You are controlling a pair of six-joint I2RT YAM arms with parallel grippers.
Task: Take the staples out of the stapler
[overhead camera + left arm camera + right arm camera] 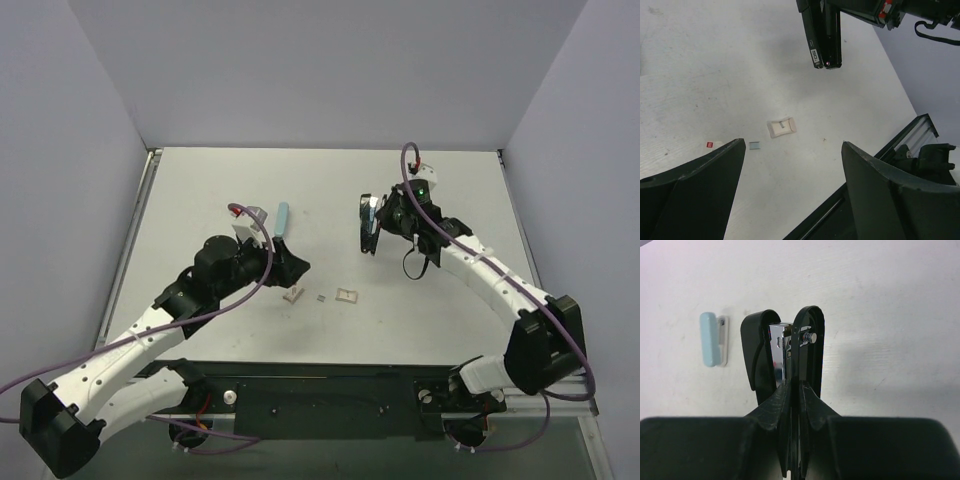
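The black stapler (369,224) is held by my right gripper (386,216) at the right middle of the table. In the right wrist view the stapler (807,340) stands on edge, its two arms in a narrow V with silvery metal (777,347) between them. My right gripper (795,390) is shut on a thin black part of it. In the left wrist view the stapler (824,35) shows at the top. My left gripper (297,268) is open and empty above the table's middle, its fingers (715,170) wide apart. A small grey staple strip (755,145) lies on the table.
A light-blue oblong object (282,218) lies left of the stapler and shows in the right wrist view (710,339). A beige square piece (781,127) and a small red-and-white scrap (709,144) lie near the staple strip. The table's dark front rail (330,385) is close below.
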